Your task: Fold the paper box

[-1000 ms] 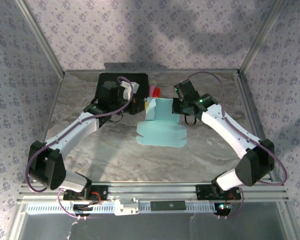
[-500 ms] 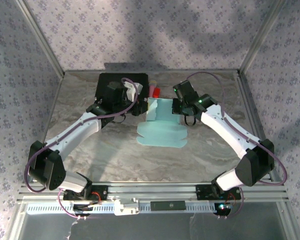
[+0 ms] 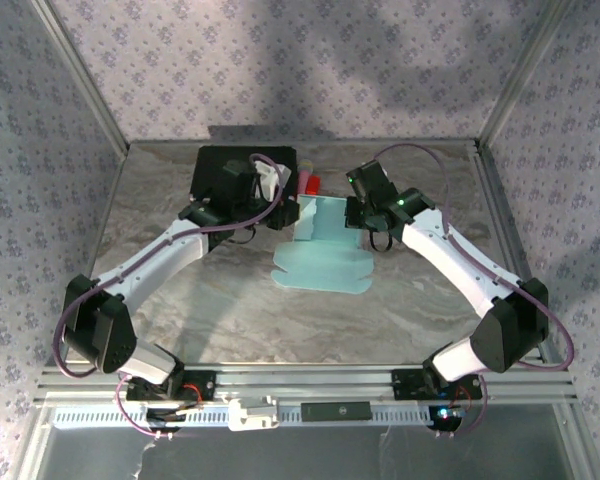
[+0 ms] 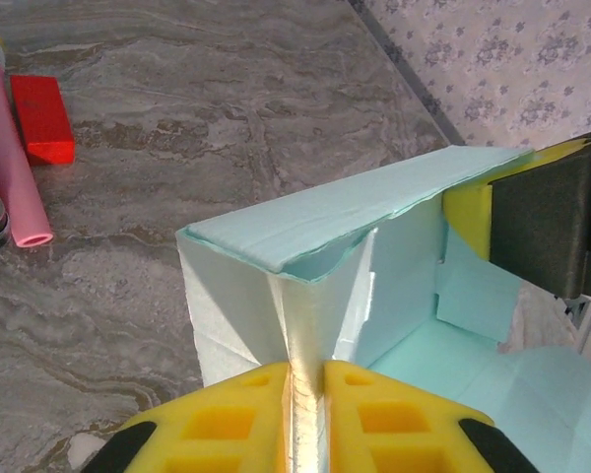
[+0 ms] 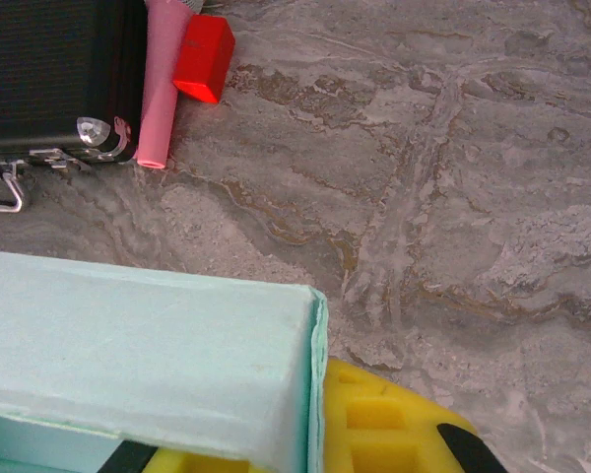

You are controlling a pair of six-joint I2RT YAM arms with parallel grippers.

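Shifted slightly away from the black case point(image 3: 208, 157), the left gripper point(image 4: 305, 394) pinches the paper box point(image 4: 325, 227) by its upright corner fold, pads nearly together. Across that raised wall, the right gripper point(image 3: 358, 215) stays clenched on its far end.

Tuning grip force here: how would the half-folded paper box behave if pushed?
Probably floppy: the paper box is thin card with a wavy top edge. Likely light, and it may slide on the smooth table.
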